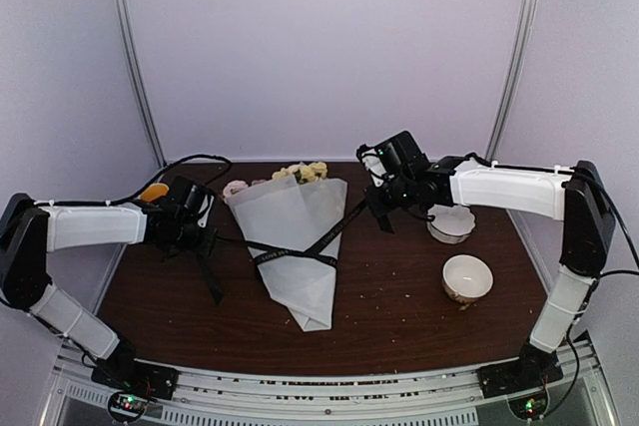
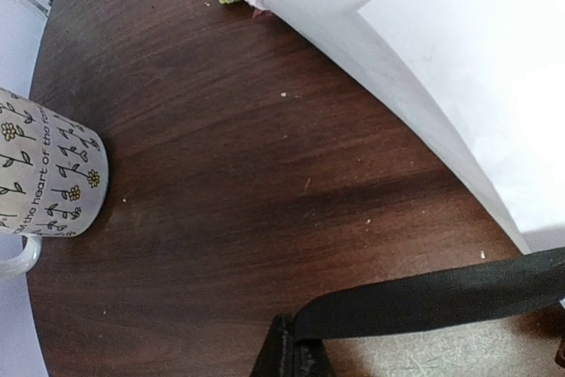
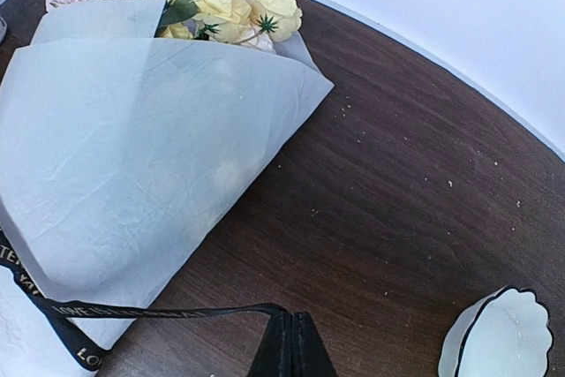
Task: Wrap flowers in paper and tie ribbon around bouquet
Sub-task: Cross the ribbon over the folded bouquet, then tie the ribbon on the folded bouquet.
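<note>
The bouquet lies in the middle of the table, a pale paper (image 1: 295, 246) cone with its tip toward me. Yellow and pink flowers (image 1: 305, 173) show at its far wide end. The black ribbon (image 1: 300, 251) crosses over the cone's middle. To the left of the cone, my left gripper (image 1: 205, 238) is shut on one end of the ribbon (image 2: 441, 297), and a loose tail trails toward the front. My right gripper (image 1: 379, 209), to the right of the cone, is shut on the other end of the ribbon (image 3: 132, 311), which runs taut to the paper (image 3: 132, 147).
A flower-printed mug (image 2: 48, 174) stands just left of my left gripper, with an orange inside. Two white bowls (image 1: 451, 223) (image 1: 466, 277) sit on the right, the farther one under my right arm. Small crumbs dot the dark wooden table (image 1: 399, 306).
</note>
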`<state>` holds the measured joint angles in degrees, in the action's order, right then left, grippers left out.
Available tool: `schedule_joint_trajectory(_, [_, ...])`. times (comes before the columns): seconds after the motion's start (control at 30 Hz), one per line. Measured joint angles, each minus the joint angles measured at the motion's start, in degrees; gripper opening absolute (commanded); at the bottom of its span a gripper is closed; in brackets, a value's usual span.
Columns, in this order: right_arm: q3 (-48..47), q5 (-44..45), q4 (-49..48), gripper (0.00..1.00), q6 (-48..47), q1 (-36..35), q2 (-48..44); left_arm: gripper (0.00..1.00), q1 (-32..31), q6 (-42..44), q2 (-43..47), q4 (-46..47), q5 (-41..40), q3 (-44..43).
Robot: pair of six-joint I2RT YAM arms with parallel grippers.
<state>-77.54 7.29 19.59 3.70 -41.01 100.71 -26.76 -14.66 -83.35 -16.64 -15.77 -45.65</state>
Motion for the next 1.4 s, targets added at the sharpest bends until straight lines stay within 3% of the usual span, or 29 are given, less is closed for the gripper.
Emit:
schedule_joint_trajectory(0.53, [-4.0, -2.6, 0.8, 0.0, -3.4, -1.5, 0.8, 0.0, -0.5, 2.6, 4.9, -0.2, 4.1, -0.5])
schedule_joint_trajectory(0.97, [-10.4, -7.6, 0.1, 0.0, -8.1, -9.3, -4.0, 0.0, -10.6, 5.2, 8.8, 0.0, 5.0, -4.4])
schedule_joint_trajectory(1.4, [-14.2, -10.3, -0.7, 0.0, -8.3, -10.3, -1.8, 0.0, -14.3, 6.0, 6.7, 0.3, 5.6, -7.1])
